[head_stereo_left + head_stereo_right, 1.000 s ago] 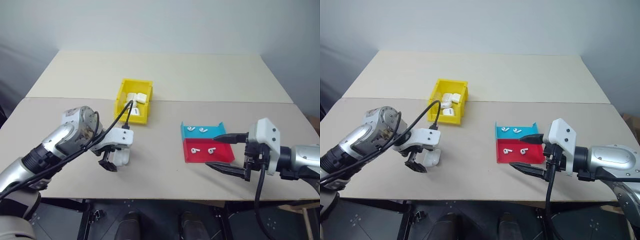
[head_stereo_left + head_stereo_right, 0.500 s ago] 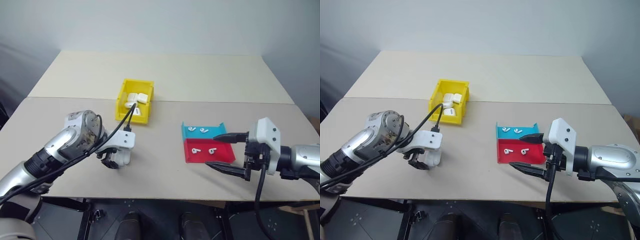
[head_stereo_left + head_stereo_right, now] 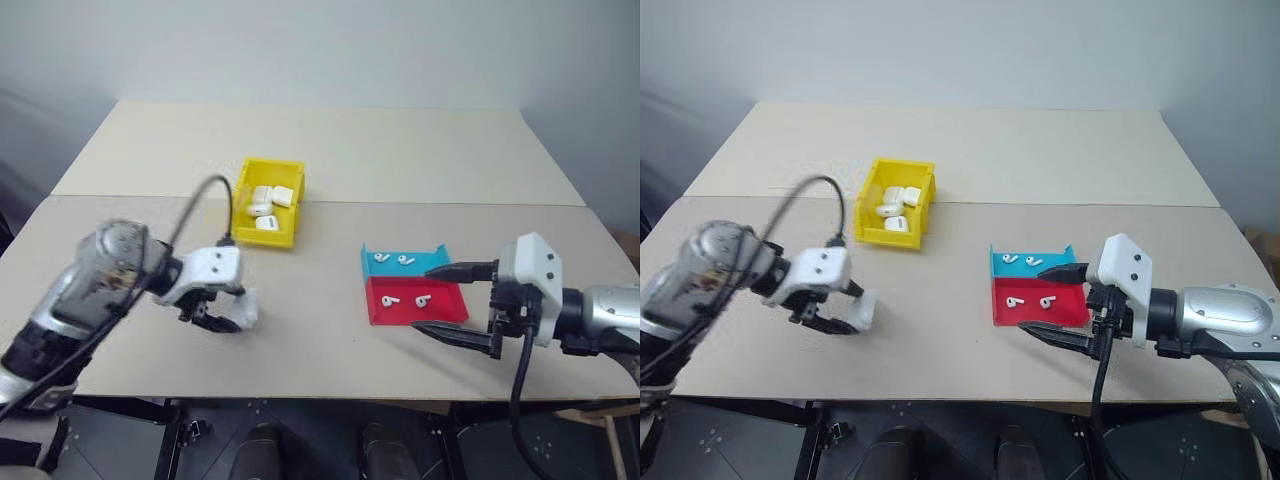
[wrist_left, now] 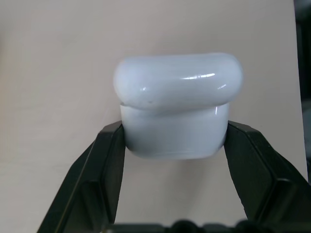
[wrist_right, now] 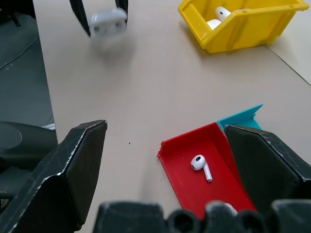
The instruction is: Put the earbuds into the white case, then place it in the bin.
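Both fingers [image 4: 109, 160] of the left gripper [image 3: 222, 312] pinch the white case [image 4: 177, 104] at its lower body, lid open (it bulges out past the body). It hangs just above the table [image 3: 320, 330], near the bin's [image 3: 243, 195] front lip. The right gripper [image 3: 455, 305] is spread wide and empty, just beside the red tray [image 3: 440, 314]. The earbuds [image 3: 405, 300] lie unloaded there, so filling and binning remain.

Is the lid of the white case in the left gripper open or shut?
Open: in the left wrist view the white case's lid is swung back and bulges out past the body, clamped between the left gripper fingers.
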